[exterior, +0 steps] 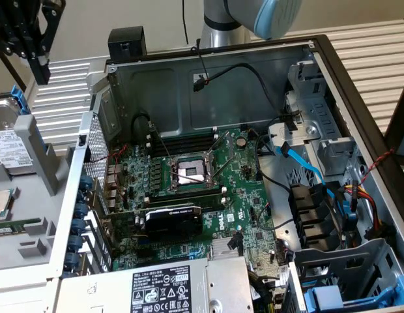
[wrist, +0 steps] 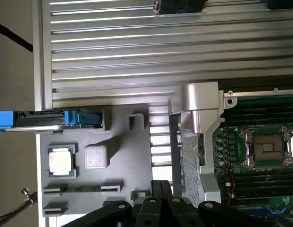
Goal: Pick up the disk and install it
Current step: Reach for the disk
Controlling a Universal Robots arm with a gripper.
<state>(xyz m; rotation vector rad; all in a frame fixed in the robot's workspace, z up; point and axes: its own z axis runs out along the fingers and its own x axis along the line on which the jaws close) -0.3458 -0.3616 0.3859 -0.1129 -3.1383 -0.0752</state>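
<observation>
The disk [exterior: 5,127] is a silver drive with a white label in a blue carrier frame. It stands on edge in a slot of the grey holder tray [exterior: 29,225] at the exterior view's left. In the wrist view the disk [wrist: 47,118] shows edge-on as a blue and silver bar at the tray's edge. My black gripper [exterior: 40,70] hangs above and behind the disk, apart from it. In the wrist view the gripper [wrist: 160,185] has its fingers [wrist: 156,198] pressed together, shut, with nothing between them.
The open computer case [exterior: 208,85] holds a motherboard with a bare CPU socket [exterior: 189,173]. A grey power-supply box [exterior: 169,287] sits at its front, and another blue-framed drive [exterior: 345,297] in the bay at the exterior view's right. The tray also holds a CPU chip [wrist: 61,161] and a white block [wrist: 96,156].
</observation>
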